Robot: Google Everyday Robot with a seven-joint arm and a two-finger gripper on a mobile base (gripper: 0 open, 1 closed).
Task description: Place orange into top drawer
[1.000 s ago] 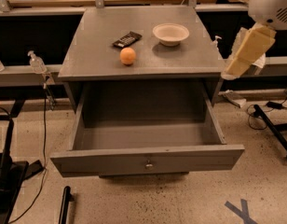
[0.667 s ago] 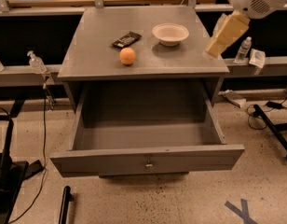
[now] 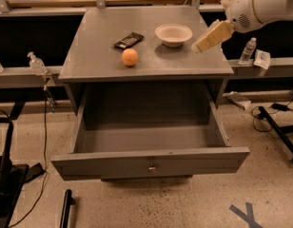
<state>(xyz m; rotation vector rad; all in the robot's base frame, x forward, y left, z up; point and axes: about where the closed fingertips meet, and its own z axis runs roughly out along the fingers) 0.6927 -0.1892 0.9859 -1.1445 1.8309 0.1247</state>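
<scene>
Reaching for the white bowl looks like the step in hand right now; the gripper hangs in the air over the right side of the desk, just beside the white bowl, and I cannot tell if it is apart or together; the orange sits on the desk near the front edge, by a dark packet, well apart from the gripper; the top drawer is pulled wide open below; next, I think, the gripper must go left and down over the bowl; no words can be read on the packet or anywhere else.
</scene>
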